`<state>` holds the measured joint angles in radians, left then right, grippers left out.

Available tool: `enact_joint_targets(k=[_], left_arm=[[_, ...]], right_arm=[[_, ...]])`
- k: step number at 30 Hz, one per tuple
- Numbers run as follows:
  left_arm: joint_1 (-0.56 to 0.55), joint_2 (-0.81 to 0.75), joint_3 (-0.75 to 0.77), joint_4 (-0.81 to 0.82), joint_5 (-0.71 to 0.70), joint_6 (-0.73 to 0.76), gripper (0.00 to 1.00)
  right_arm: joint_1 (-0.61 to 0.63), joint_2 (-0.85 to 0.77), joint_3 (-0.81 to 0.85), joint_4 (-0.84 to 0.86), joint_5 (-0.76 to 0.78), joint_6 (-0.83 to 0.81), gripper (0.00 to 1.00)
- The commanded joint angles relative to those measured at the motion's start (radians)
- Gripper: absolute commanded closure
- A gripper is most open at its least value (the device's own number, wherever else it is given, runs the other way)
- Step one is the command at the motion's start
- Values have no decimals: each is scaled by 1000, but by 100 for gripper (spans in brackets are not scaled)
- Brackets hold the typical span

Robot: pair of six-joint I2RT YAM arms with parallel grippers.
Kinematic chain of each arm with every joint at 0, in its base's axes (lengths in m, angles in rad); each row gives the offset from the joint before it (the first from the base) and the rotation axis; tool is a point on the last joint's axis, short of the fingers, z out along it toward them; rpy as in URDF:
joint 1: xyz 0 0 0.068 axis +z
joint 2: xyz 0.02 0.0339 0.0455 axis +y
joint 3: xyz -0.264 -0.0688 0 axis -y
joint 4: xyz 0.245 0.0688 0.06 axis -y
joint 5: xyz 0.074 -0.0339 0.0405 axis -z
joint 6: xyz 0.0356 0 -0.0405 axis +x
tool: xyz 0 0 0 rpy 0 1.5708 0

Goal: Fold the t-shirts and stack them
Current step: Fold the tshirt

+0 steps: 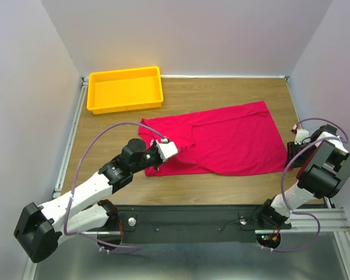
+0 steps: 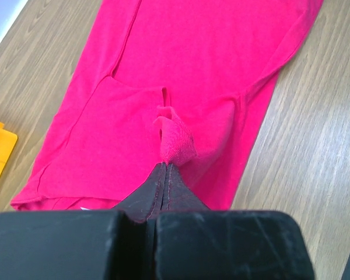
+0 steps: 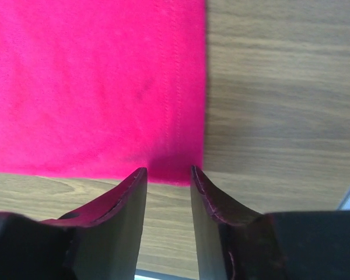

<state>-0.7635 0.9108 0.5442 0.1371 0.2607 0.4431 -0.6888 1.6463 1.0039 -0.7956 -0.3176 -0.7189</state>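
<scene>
Crimson-pink t-shirt [image 1: 227, 140]: one, plain. Lay spread mostly flat on wood table [image 1: 233, 93], between the two grippers. Doubled over itself at the end nearest left gripper.

Left gripper [image 1: 176, 150]: clamped on a small pinch of t-shirt cloth. From its own wrist view, fingers [image 2: 146, 201] pressed together with no gap, and a puckered tuft stood up just ahead of the tips. Remaining cloth ran flat straight ahead, with a folded flap ahead and left of the tuft and a curved seam ahead and right. Bare wood showed on both sides.

Right gripper [image 1: 293, 154]: jaws apart with a narrow gap, nothing clearly between them. Held low at the shirt's corner. From its own wrist view, hemmed corner sat right at the fingertips [image 3: 134, 186]; contact could not be told. Cloth spread ahead and to the left, bare wood ahead and to the right, and a strip of wood showed below the hem at left.

Yellow plastic tray [image 1: 125, 89]: stood well apart from both grippers, beyond the left one. One corner showed at far left of the left wrist view.
</scene>
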Motion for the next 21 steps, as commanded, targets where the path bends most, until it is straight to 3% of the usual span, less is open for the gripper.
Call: enact_joint_targets(k=[1, 21], left_arm=[[6, -32, -9, 32, 0, -12, 100], [6, -43, -18, 30, 2, -7, 100]], right_arm=[[-26, -49, 6, 32, 23, -24, 57], [-51, -98, -36, 35, 29, -72, 54]])
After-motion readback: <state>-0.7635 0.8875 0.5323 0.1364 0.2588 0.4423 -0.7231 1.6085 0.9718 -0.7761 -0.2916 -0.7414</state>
